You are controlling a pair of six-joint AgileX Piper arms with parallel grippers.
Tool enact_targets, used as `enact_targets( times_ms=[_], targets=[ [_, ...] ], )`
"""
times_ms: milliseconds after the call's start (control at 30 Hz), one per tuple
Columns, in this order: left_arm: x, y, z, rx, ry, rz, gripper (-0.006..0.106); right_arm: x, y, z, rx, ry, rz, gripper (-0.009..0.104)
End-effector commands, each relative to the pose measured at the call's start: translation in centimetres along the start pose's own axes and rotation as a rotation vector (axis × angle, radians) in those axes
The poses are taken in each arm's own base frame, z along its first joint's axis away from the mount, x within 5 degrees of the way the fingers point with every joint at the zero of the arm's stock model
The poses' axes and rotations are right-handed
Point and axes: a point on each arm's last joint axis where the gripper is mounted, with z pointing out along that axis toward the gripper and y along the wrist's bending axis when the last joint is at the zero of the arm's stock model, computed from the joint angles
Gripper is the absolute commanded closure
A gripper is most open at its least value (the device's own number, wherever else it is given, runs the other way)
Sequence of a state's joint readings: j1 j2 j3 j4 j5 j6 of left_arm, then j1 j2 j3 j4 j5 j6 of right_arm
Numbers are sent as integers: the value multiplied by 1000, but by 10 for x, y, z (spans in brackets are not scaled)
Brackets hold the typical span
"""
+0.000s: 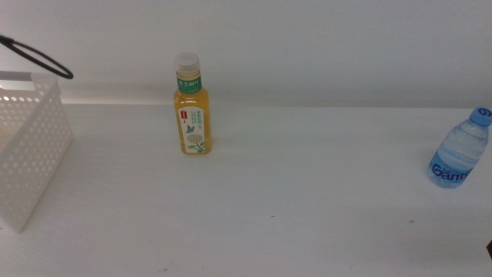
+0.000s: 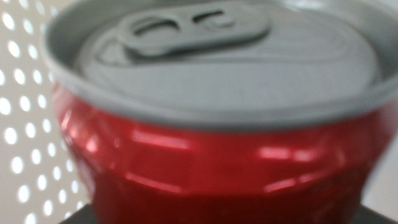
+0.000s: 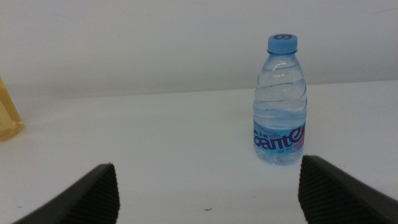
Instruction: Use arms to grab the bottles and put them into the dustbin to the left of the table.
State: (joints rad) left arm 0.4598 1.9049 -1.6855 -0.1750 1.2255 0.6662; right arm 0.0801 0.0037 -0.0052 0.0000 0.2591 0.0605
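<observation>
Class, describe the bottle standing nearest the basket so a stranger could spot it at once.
On the broad white tabletop, look right of the white perforated plastic basket. There stands the yellow tea bottle, upright, its white cap and green label unlike the blue-capped clear water bottle.

Right tool open over the white worktop, facing the water bottle

The right tool (image 3: 208,190) holds its two dark jaws spread wide apart, with nothing between them but bare worktop (image 3: 155,137). Beyond them the clear, blue-capped water bottle (image 3: 280,102) stands upright, nearer one jaw. At the picture's edge shows a sliver of the yellow tea bottle (image 3: 7,118), well apart from the water bottle.
</observation>
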Motion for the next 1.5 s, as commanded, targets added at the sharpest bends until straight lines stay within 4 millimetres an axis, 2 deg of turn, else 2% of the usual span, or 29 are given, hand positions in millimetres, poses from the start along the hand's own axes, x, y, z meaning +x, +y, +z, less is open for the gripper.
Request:
enact_targets(
  times_ms=[0,200,500,633,700,733,967,1000,1100,1200,1300,1467],
  targets=[
    [2,6,8,32,21,-14,102,11,-1,1,7,-11,-15,18],
    [-1,20,34,12,10,-38,102,11,-1,1,7,-11,-15,18],
    [0,30,55,-24,46,-42,102,11,-1,1,7,-11,-15,18],
    [0,31,60,-20,50,-44,94,11,-1,1,7,-11,-15,18],
    [0,30,60,-8,42,-52,84,11,-1,1,7,-11,-15,18],
    [0,29,60,-7,40,-61,71,11,-1,1,7,-11,-15,18],
    [5,30,58,-27,93,-103,10,11,-1,1,7,-11,-15,18],
    [5,30,55,-26,94,-115,6,11,-1,1,7,-11,-15,18],
    [5,24,41,-21,88,-143,7,11,-1,1,7,-11,-15,18],
    [3,12,15,-34,59,-147,7,11,-1,1,7,-11,-15,18],
    [0,-7,-18,-15,-7,-148,7,11,-1,1,7,-11,-15,18],
    [-4,-54,-76,58,-149,-96,7,11,-1,1,7,-11,-15,18]
  ],
)
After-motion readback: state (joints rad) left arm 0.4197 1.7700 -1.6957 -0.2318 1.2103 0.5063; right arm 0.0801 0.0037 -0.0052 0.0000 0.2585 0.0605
